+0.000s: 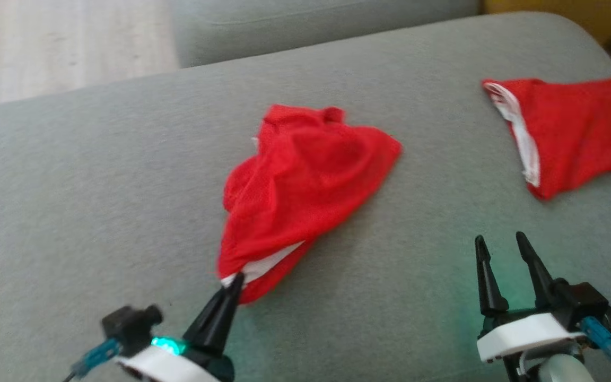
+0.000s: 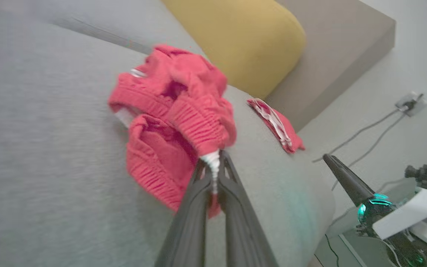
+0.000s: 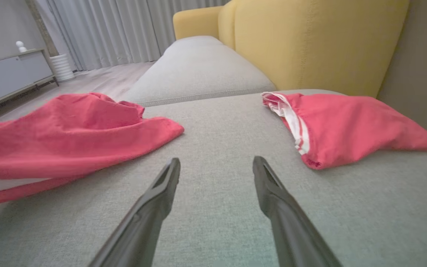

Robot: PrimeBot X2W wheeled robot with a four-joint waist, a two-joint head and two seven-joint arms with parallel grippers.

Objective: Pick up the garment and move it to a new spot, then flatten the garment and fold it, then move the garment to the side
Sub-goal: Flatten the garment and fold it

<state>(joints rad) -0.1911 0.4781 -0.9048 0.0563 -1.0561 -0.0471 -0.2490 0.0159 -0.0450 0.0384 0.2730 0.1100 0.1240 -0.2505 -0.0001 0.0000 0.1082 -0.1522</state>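
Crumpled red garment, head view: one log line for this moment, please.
left gripper: shut on crumpled red garment, white-trimmed edge | right gripper: open, empty | second red garment: right side of grey cushion

LIVING ROOM AT HOME: A grey fabric sofa seat (image 3: 213,207) spreads beneath and ahead of the right gripper (image 3: 216,160), with a mustard-yellow backrest (image 3: 310,44) beyond its fingers (image 3: 161,200), to their right. Far ahead to their left hang floor-length pale curtains (image 3: 124,29), beside a low grey sideboard (image 3: 13,72) on light wood flooring (image 3: 98,79). Right of the fingers (image 2: 195,215) of the left gripper (image 2: 215,163), cables (image 2: 361,137) run to a power outlet (image 2: 410,102).
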